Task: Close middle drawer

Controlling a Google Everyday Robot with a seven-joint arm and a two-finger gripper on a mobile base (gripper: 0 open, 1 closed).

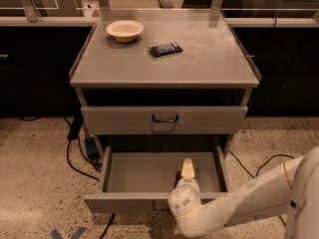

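Note:
The middle drawer (144, 173) is pulled far out below the cabinet's upper drawer (164, 119). It is a shallow grey tray with a low front panel (124, 202), and nothing shows inside it. My gripper (186, 169) reaches from the lower right and hangs over the drawer's inside, just behind the middle of the front panel. One cream finger (187, 166) points toward the back. My white arm (239, 210) covers the right part of the front panel and the handle. No drawer shows below the open one.
On the cabinet top (209, 59) stand a cream bowl (124, 30) and a dark snack packet (166, 49). Black cables (75, 158) and a plug lie on the floor left of the cabinet, and another cable (259, 163) on the right. Dark counters run behind.

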